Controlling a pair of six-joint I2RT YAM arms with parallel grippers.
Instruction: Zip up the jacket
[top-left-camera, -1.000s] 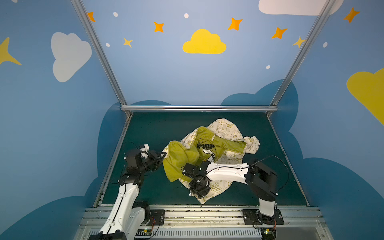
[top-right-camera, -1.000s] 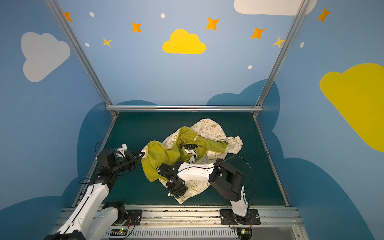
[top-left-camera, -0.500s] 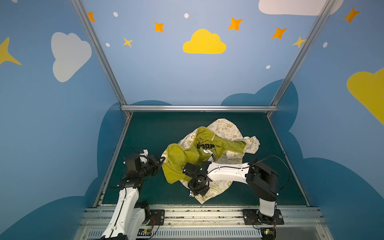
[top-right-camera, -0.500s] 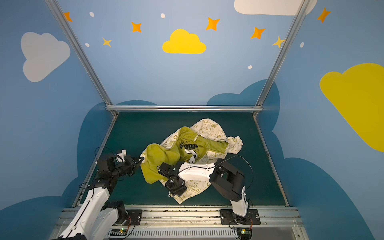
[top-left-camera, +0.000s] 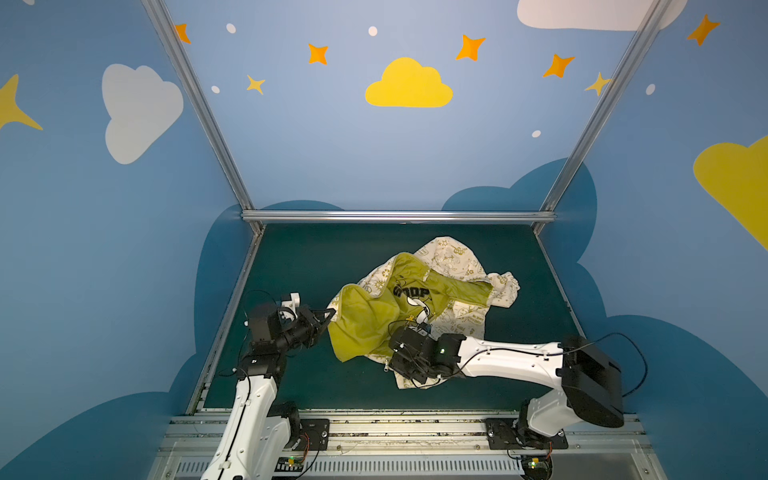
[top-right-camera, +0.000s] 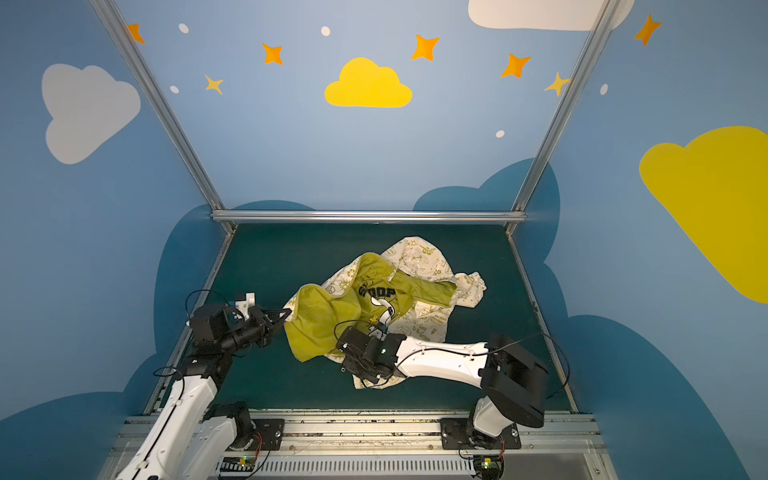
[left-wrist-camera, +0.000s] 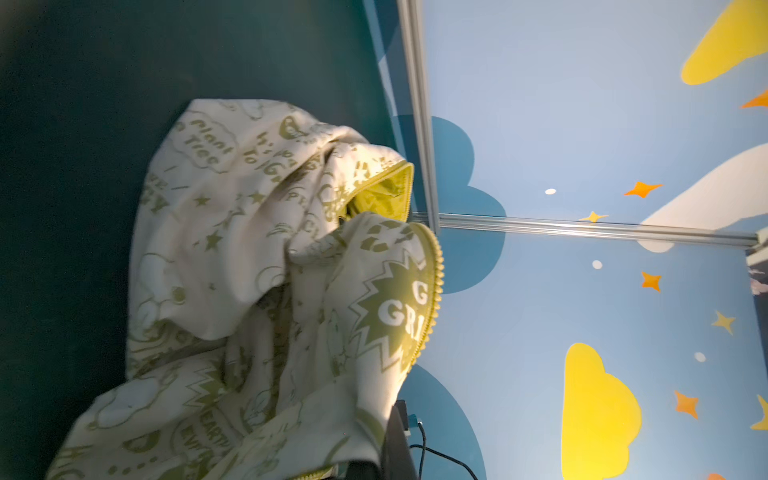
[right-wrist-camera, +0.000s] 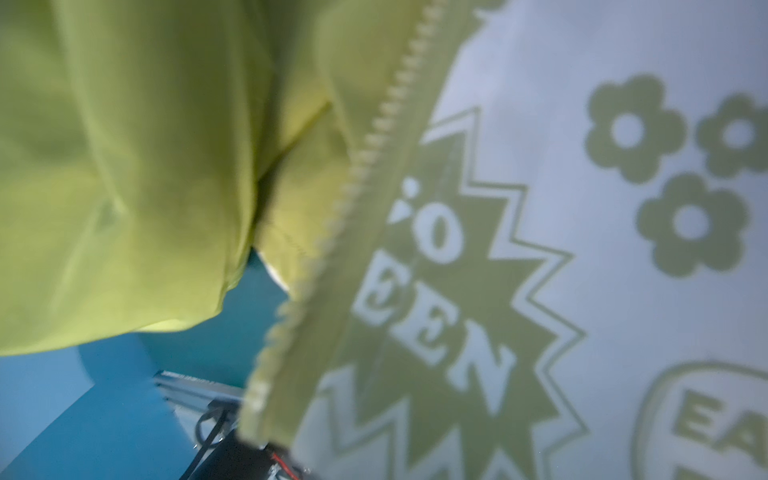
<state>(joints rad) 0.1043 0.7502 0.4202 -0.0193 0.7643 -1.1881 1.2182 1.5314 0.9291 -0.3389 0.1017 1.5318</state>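
Note:
The jacket (top-left-camera: 455, 264) lies crumpled on the mat, cream print outside, with its olive-green lining (top-left-camera: 365, 324) and Snoopy graphic turned up; both top views show it (top-right-camera: 419, 259). My left gripper (top-left-camera: 330, 314) (top-right-camera: 284, 315) is shut on the jacket's left edge. In the left wrist view the jacket (left-wrist-camera: 232, 232) drapes from the jaws, and its open zipper teeth (left-wrist-camera: 433, 299) curve upward. My right gripper (top-left-camera: 395, 366) (top-right-camera: 347, 360) is shut on the jacket's near front edge. The right wrist view shows zipper teeth (right-wrist-camera: 365, 158) running down into the jaws. The zipper's slider is hidden.
The dark green mat (top-left-camera: 291, 266) is closed in by blue walls, with aluminium frame posts (top-left-camera: 399, 216) at the back. A metal rail (top-left-camera: 395, 428) with both arm bases runs along the front. The right arm's white forearm (top-left-camera: 511, 361) lies low across the front right.
The right gripper's jaws have closed on the jacket's near edge. The left arm has shifted slightly while it keeps hold of the left edge.

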